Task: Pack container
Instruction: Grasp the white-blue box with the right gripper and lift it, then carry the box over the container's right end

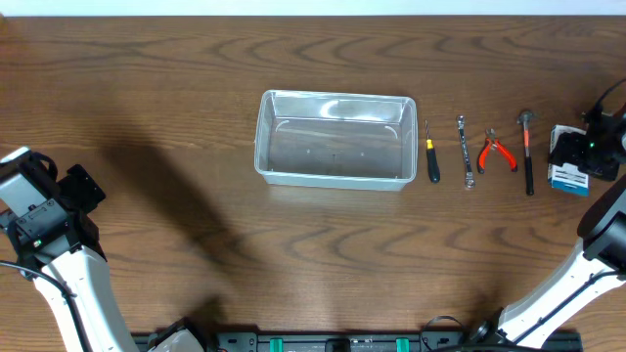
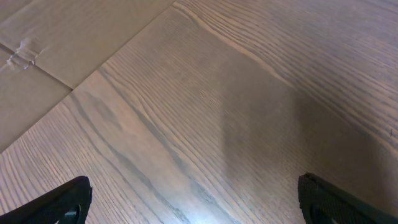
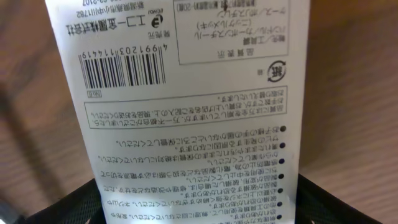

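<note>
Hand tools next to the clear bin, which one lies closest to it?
The small screwdriver with the black handle and yellow band, right beside the container. The wrench, the orange-handled pliers and the hammer each lie farther along the row.

The clear, shallow-walled rectangular container (image 1: 333,179) sits upright and empty near the middle of the table (image 1: 147,117).

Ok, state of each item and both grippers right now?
container: upright, empty
screwdriver: lying flat, unpacked
wrench: lying flat, unpacked
pliers: lying flat, unpacked
hammer: lying flat, unpacked
white box: unpacked, straddled by right gripper
left gripper: open, empty
right gripper: around white box, grip unclear
</note>
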